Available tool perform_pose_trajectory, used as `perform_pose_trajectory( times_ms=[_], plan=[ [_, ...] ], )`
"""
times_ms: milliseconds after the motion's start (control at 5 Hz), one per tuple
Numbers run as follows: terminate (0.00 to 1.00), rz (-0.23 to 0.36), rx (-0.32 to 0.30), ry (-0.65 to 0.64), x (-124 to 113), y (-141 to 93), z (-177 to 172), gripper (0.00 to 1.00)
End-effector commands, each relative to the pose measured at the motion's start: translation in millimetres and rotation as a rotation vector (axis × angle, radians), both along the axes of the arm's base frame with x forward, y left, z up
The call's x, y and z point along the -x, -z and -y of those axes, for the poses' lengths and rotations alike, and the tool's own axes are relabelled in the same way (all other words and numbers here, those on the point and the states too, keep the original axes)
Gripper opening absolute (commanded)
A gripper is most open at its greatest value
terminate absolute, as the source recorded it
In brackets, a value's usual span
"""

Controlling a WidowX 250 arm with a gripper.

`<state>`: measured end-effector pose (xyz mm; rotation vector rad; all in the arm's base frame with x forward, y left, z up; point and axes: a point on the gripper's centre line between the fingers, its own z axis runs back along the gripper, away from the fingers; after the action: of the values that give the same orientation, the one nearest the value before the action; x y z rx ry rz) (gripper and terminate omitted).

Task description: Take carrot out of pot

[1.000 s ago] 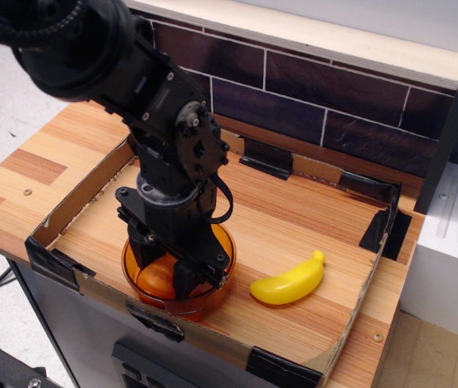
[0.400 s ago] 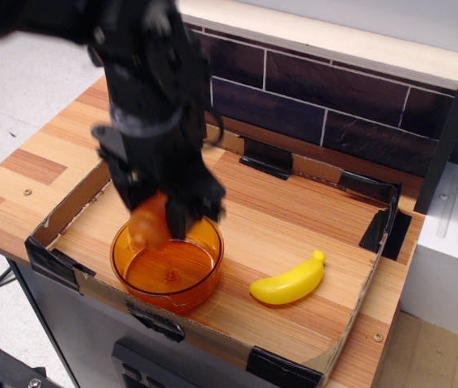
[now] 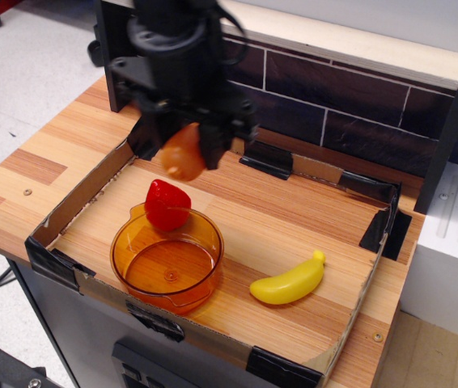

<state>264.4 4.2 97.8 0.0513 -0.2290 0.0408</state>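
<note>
My black gripper (image 3: 182, 153) is shut on the small orange carrot (image 3: 182, 153) and holds it in the air, well above the tray and behind the pot. The pot (image 3: 167, 260), a round amber-orange translucent bowl, stands at the front left of the tray with nothing in it. The carrot hangs tip down between the fingers, above and behind a red strawberry.
A red toy strawberry (image 3: 167, 204) sits just behind the pot's rim. A yellow toy banana (image 3: 289, 281) lies to the right of the pot. A low cardboard tray wall (image 3: 75, 194) rings the wooden work area. A dark tiled wall (image 3: 334, 97) stands behind.
The gripper has risen out of the pot with the carrot and moved back and up. The pot now holds nothing, and the strawberry behind it has come into view.
</note>
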Motion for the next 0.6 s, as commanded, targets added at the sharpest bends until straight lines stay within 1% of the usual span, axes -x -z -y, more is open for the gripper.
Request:
perform_pose_trajectory(
  times_ms=[0, 200, 400],
  plan=[
    [0.00, 0.046, -0.067, -0.065, -44.1, 10.8, -24.3, 0.00],
    [0.00, 0.024, -0.134, -0.113, -54.1, 33.3, -53.9, 0.00],
    [0.00, 0.014, -0.171, -0.157, -58.7, 43.8, -76.3, 0.00]
  ],
)
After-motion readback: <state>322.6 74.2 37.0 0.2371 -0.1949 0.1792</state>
